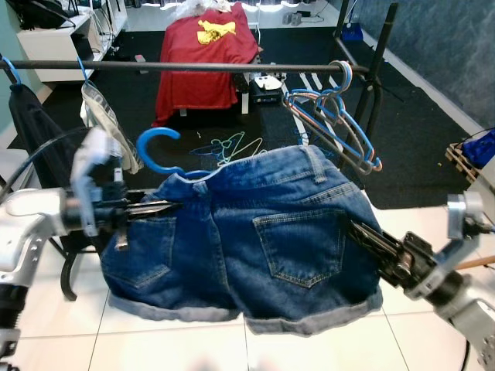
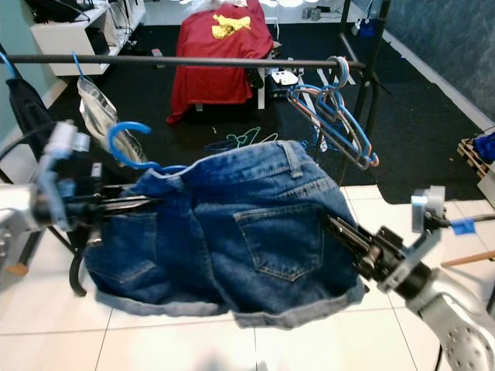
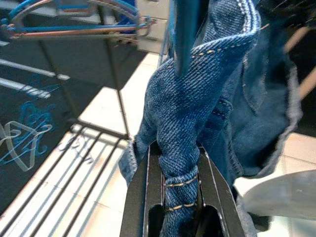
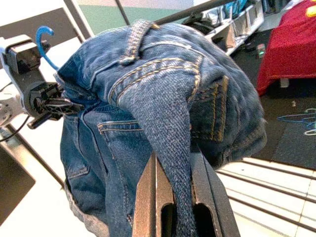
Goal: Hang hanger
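Hanger hook (image 1: pixel 157 148), bright blue and curled open toward the robot's right, pokes up out of the waistband of a pair of denim shorts (image 1: pixel 255 239) held stretched between both arms, close in front of the robot and above the white tiled floor (image 1: pixel 232 348). The left hand (image 1: pixel 158 207) pinches a fold of denim at the waistband end just below the hook, its two black fingers closed on the cloth in the left wrist view; the right hand (image 1: pixel 357 232) likewise grips a bunched fold at the far side of the shorts. So the garment's long axis runs across from left to right, roughly parallel to the rail, with the hook at the left end, nearer the left hand. The shorts are dark blue with tan stitching, back pockets facing the camera, cuffs rolled. Beyond and higher lies the dark clothes rail (image 1: pixel 178 67), running crosswise; the hook sits below it and short of it, so I judge the coming move a lift up and forward. On the rail hang a dark garment (image 1: pixel 31 124) at left and a bunch of empty hangers (image 1: pixel 336 116) at right. Farther off lies a red cloth (image 1: pixel 205 58).
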Controlling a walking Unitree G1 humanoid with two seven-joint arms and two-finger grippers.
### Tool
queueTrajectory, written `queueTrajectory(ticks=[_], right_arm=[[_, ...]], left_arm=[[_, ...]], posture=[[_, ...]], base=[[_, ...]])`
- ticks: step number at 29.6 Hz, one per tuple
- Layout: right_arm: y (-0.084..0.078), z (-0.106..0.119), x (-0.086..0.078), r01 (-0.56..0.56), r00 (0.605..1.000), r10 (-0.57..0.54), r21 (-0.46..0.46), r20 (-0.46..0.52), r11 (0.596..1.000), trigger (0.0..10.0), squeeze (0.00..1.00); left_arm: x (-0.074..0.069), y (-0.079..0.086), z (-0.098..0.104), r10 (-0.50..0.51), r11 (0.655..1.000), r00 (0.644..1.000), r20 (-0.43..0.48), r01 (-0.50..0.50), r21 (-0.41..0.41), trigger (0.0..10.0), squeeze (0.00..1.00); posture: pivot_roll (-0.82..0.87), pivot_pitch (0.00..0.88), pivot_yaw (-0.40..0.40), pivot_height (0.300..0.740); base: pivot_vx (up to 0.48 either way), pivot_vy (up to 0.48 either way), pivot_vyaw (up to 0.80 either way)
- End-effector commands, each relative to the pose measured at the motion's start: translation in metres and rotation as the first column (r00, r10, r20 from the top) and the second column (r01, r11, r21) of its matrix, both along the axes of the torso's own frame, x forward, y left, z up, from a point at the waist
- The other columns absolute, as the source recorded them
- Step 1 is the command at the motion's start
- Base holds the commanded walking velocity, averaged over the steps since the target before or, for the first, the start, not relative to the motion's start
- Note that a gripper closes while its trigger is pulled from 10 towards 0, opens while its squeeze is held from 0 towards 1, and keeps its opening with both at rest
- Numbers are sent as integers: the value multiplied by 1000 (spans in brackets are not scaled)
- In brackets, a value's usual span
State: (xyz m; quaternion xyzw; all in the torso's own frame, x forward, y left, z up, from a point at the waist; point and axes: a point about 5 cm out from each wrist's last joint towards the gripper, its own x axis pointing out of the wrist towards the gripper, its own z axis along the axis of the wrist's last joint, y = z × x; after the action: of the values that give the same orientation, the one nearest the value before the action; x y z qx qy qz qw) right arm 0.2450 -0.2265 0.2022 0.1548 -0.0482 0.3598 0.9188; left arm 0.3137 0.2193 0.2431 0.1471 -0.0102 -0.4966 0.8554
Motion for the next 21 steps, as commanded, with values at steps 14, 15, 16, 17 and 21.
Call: queueTrajectory(ticks=[14,15,16,17,21], right_arm=[[-15,-2,12,253,967,-247,-120,66,960,0,0],[-10,-5,12,230,973,-223,-152,59,961,0,0],[-10,-5,12,230,973,-223,-152,59,961,0,0],[-7,-8,12,217,976,-211,-173,56,961,0,0],[-3,-13,12,200,980,-195,-207,43,958,0,0]], left_arm=[[40,2,0,509,841,846,-159,-528,-117,10000,0],[41,-6,4,493,844,856,-155,-514,-156,10000,0],[41,-6,4,493,844,856,-155,-514,-156,10000,0],[41,-11,6,482,845,863,-152,-503,-179,10000,0],[39,-23,14,424,864,897,-125,-442,-242,10000,0]], posture=[[-53,128,8,740],[-53,129,9,740],[-53,129,9,740],[-53,129,9,740],[-54,129,9,740]], base=[[0,0,0],[0,0,0],[0,0,0],[0,0,0],[0,0,0]])
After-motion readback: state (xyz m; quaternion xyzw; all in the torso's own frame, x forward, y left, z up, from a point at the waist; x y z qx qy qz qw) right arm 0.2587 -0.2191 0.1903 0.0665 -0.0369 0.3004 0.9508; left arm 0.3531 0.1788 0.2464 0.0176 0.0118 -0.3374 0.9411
